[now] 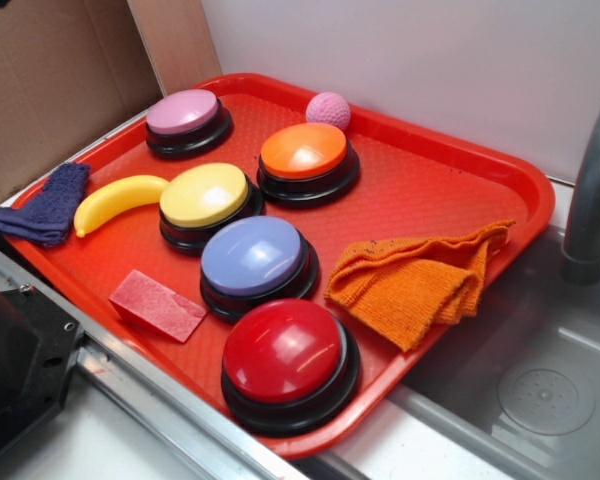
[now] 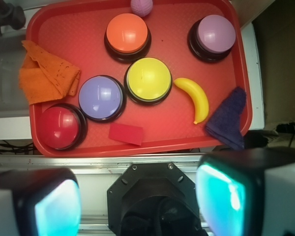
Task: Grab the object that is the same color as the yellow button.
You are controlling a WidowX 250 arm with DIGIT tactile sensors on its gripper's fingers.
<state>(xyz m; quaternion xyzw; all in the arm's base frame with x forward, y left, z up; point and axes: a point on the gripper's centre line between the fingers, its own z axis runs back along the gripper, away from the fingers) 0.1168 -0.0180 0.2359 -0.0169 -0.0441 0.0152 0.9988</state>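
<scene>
Gripper (image 2: 137,201), fingers spread apart and empty above the red plastic tray (image 2: 88,39): I judge the glossy yellow toy banana (image 2: 196,98), beside the pale-yellow dome button (image 2: 148,80), light, rigid, slippery, best pinched across its thick middle.

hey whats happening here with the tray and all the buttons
Nothing is being handled yet. The gripper hangs open above the near edge of the red tray, holding nothing. On the tray sit five dome buttons, including the yellow button in the middle. The banana, the same yellow, lies right beside it, with a dark blue cloth on its other side. An orange cloth, a pink ball and a red block are also there.
</scene>
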